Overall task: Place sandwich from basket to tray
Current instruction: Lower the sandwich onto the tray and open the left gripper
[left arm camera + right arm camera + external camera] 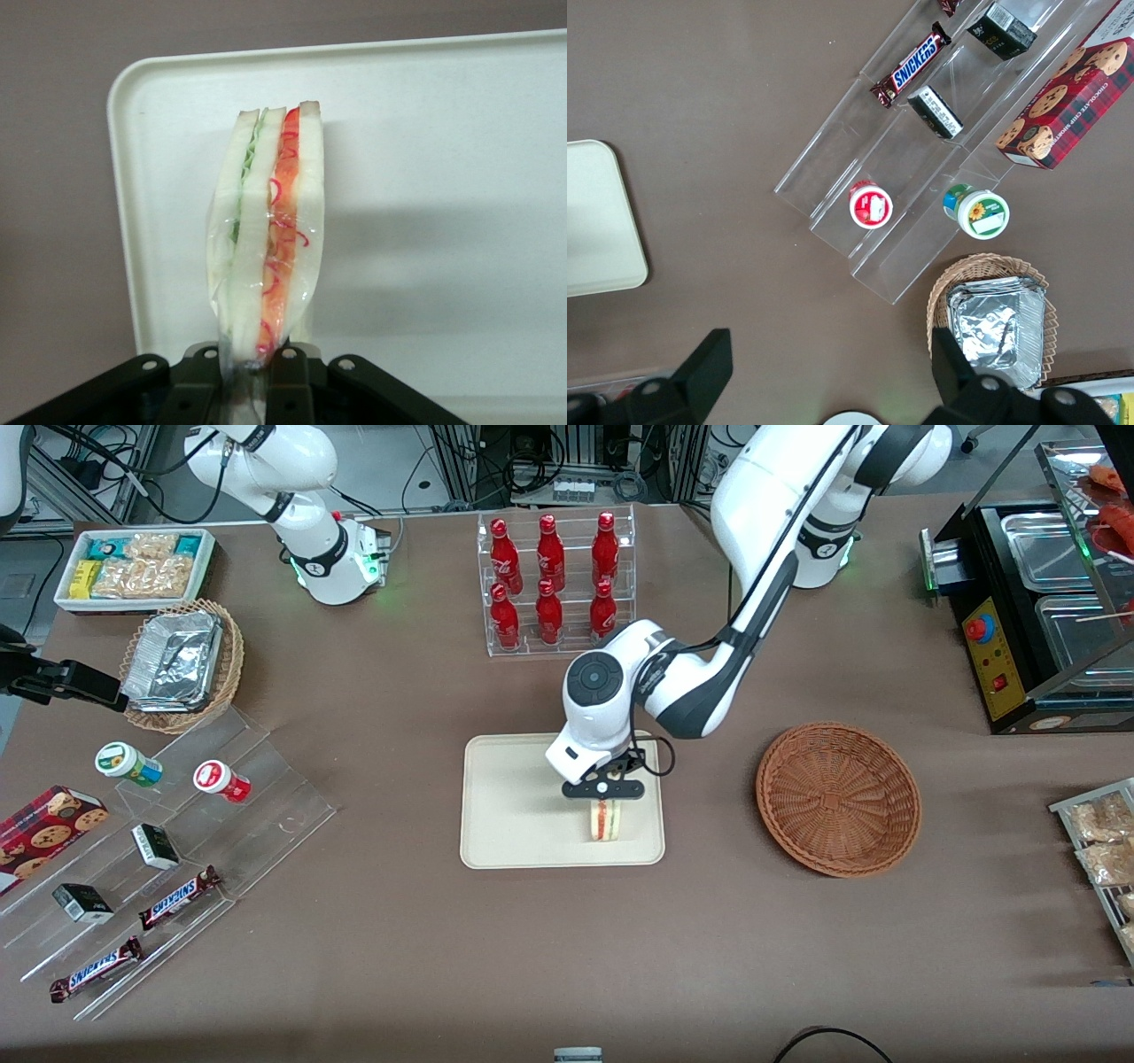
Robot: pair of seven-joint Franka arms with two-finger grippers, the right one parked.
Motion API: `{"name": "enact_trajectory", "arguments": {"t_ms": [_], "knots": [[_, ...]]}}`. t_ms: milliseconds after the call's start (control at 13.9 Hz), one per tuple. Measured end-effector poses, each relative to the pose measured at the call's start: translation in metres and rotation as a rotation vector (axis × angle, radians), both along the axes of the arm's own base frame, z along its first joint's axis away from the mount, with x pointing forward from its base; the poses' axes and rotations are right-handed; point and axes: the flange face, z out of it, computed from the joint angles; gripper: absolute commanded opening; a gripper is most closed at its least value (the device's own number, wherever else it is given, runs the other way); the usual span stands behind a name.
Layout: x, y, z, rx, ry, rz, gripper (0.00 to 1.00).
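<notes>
Placing step: gripper (605, 789) is over the tray (505, 815), fingers (288, 376) closed on the sandwich (266, 239), which stands upright with its cut edge showing. Basket (838, 797) sits empty toward the working arm's end. Sandwich is still above the tray. Next: lower it, open fingers, lift straight up.

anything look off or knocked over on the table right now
Nothing is spilled or damaged. The one oddity: the sandwich stands on edge over the tray, only because the gripper is shut on it from above. The basket sits upright, with nothing in it.
</notes>
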Motion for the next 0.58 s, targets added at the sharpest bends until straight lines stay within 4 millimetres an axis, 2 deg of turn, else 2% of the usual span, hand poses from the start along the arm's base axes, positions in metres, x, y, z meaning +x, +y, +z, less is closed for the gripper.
{"name": "enact_trajectory", "arguments": {"t_ms": [144,216,289,361,577], "knots": [[0.001,-0.002,-0.016,-0.006,0.002,0.002,0.0],[0.001,-0.002,-0.023,-0.008,0.002,0.003,0.17],[0.001,-0.003,-0.024,-0.01,0.001,0.004,0.65],[0.002,-0.003,-0.024,-0.012,0.0,0.006,1.0],[0.003,-0.004,-0.022,-0.016,-0.004,0.023,1.0]]}}
